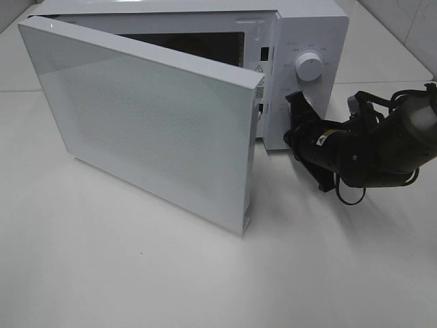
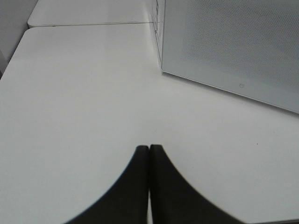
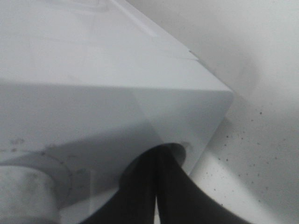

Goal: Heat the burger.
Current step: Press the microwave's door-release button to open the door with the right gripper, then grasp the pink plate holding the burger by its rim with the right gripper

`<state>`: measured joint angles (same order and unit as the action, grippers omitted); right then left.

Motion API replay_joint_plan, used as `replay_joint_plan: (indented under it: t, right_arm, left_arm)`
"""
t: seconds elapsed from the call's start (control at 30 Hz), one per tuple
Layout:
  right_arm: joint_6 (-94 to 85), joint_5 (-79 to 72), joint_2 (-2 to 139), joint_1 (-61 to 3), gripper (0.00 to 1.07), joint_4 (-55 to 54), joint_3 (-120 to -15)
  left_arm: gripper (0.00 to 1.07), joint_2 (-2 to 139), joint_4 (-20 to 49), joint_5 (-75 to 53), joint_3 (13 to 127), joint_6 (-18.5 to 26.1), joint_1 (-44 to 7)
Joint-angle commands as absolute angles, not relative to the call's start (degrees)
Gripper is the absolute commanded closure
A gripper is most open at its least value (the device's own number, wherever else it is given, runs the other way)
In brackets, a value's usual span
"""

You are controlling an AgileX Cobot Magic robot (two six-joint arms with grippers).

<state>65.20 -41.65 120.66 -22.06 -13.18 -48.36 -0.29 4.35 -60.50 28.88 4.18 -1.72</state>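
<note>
The burger is out of view; the half-open door (image 1: 150, 116) blocks most of the white microwave's (image 1: 311, 27) dark cavity. My right gripper (image 1: 295, 104) is shut, its tips against the control panel just below the round knob (image 1: 308, 67). In the right wrist view the closed right gripper (image 3: 156, 151) touches a round spot on the panel, with the knob (image 3: 23, 186) beside it. My left gripper (image 2: 149, 147) is shut on nothing and hovers over the bare white table (image 2: 84, 102), short of the door (image 2: 233, 42). It does not show in the exterior high view.
The door swings out toward the front left, its free edge (image 1: 249, 157) reaching well over the table (image 1: 136, 273). A seam between two tabletops (image 2: 88, 24) runs behind the microwave. Cables (image 1: 348, 195) hang under the right arm.
</note>
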Motion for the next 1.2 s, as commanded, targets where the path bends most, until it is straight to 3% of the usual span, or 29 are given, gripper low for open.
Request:
replay_joint_plan:
  t: [0.03,0.37,0.8,1.2]
  right_arm:
    - [63.94,-56.15,119.58,-21.20,1.07,-12.89,-53.97]
    - [64.00,-49.39,119.23,-21.20,1.07,-12.66,-53.34]
    - [63.66,-46.47,113.90,-21.20,1.05,-9.68,-43.95]
    - [49.22,-44.00,106.63,-21.20,1.02,-4.47,-34.95]
  left_arm:
    - [1.06,-1.43,4.24,-59.59,28.65,3.84,-1.66]
    - [1.06,-1.43,4.24,-59.59,28.65,3.84,-1.66]
    - [1.06,-1.43,4.24,-59.59,28.65,3.84,-1.66]
    - [1.06,-1.43,4.24,-59.59,28.65,3.84,-1.66]
